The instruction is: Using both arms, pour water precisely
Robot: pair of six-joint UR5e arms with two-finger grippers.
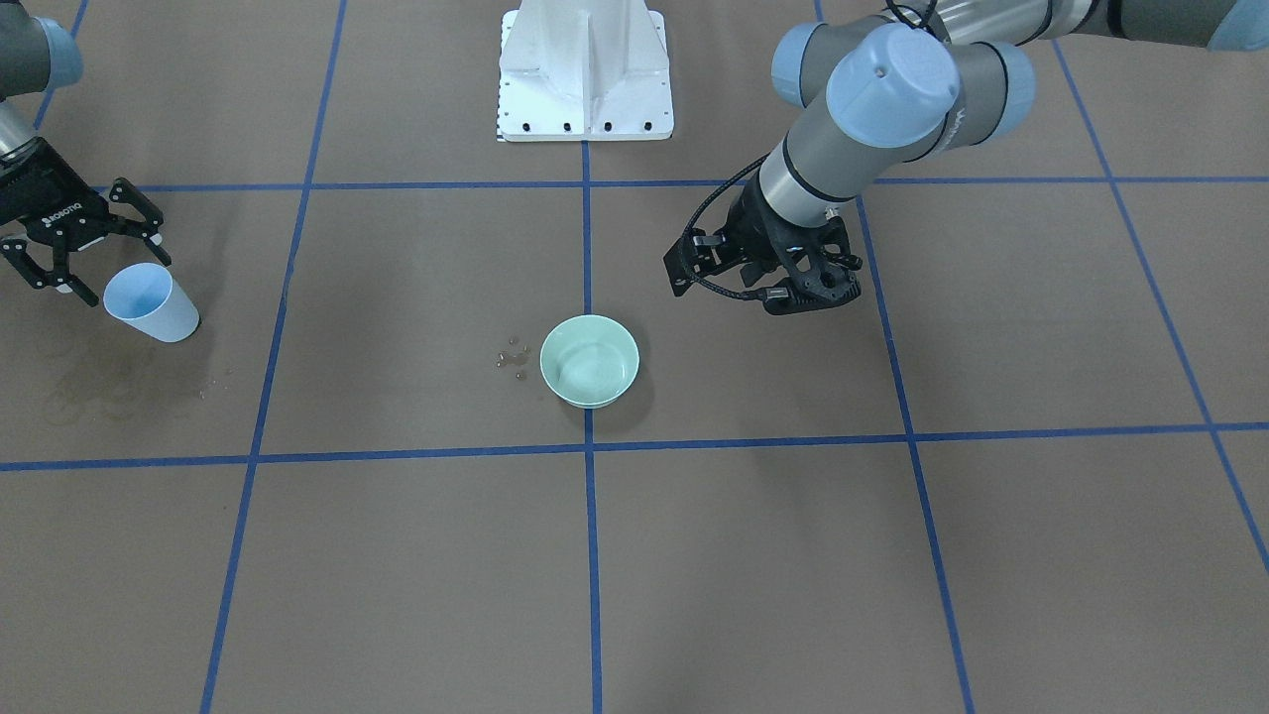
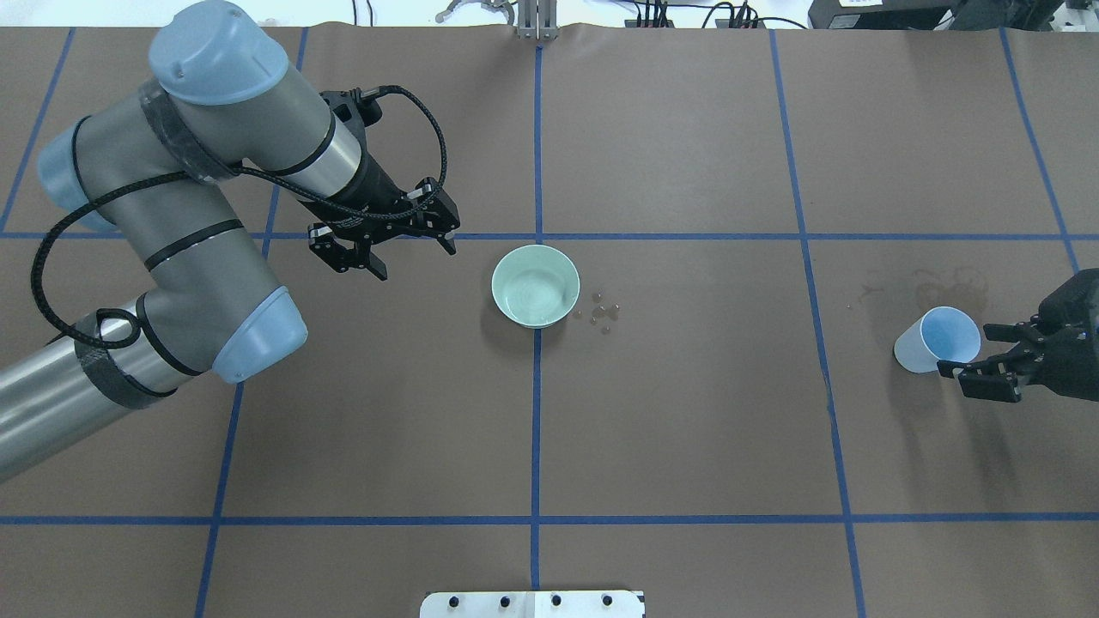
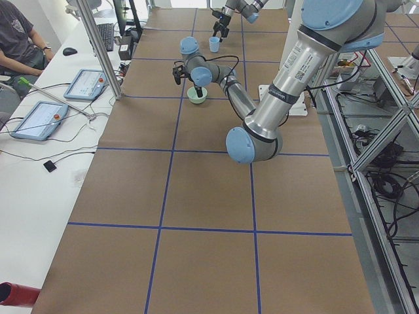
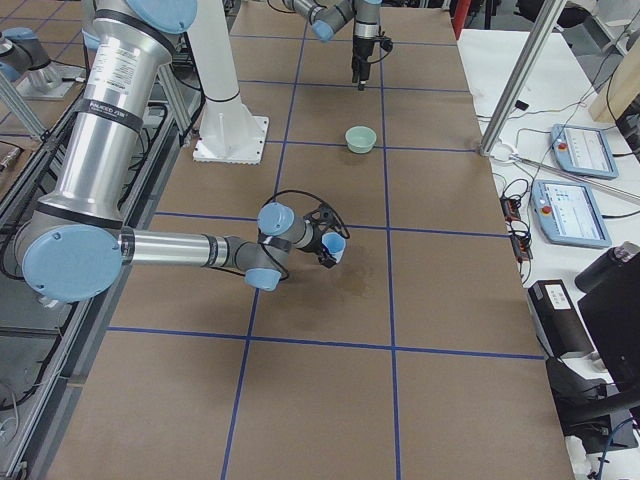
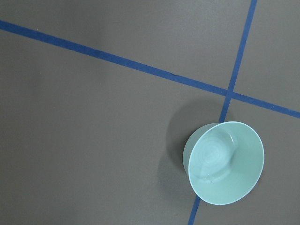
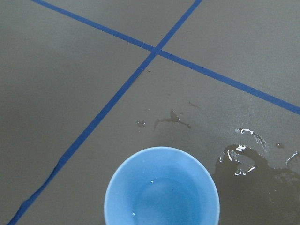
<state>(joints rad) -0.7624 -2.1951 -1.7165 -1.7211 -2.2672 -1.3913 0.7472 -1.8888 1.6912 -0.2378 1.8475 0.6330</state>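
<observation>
Light blue cup stands well in from the worktop's edges on the robot's right. It is upright with the mouth up, so its long axis is vertical and the wider end is on top. The water is a thin layer in the cup bottom, showing only as glints. More sits in the green bowl at mid-worktop.

Right claw is spread open with the cup partly between its fingers. It is not clamped, and I can't tell if it touches. Likely lined up side-on for a grab that keeps the cup level.

Left claw is open and empty, just beside the bowl on the robot's left. It is probably placed to steady the bowl for the pour.

Wet patch lies beside the cup, and drops lie next to the bowl. Precision looks at risk.
</observation>
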